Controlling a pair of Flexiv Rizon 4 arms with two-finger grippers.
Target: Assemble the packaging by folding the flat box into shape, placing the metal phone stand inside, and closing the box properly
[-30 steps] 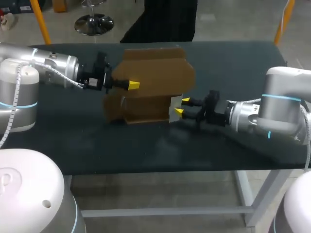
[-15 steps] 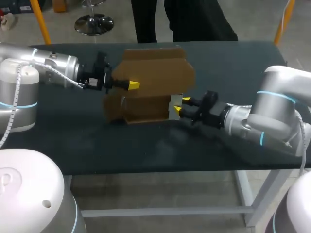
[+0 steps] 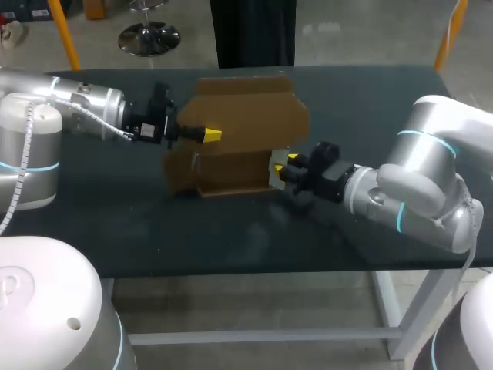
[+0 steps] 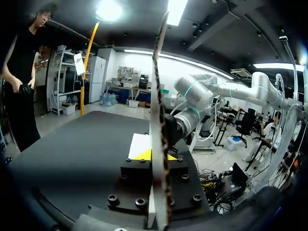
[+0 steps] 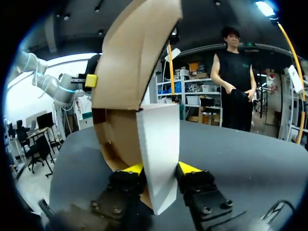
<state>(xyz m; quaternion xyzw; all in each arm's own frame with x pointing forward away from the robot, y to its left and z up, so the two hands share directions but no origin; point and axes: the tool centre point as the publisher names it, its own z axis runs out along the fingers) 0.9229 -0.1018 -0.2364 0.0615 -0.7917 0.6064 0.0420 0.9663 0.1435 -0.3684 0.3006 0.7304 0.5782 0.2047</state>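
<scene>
Brown box (image 3: 243,123), half-folded, white at one end; left hand (image 3: 209,136) grasping it and right hand (image 3: 286,165) closing on it

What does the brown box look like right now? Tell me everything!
The cardboard box is brown, half folded and open at the top, and it sits on the dark table. Its big back flap stands upright, pinched by the left pincer. A pale side flap is between the closing fingers of the right pincer. Its inside can be seen.
</scene>
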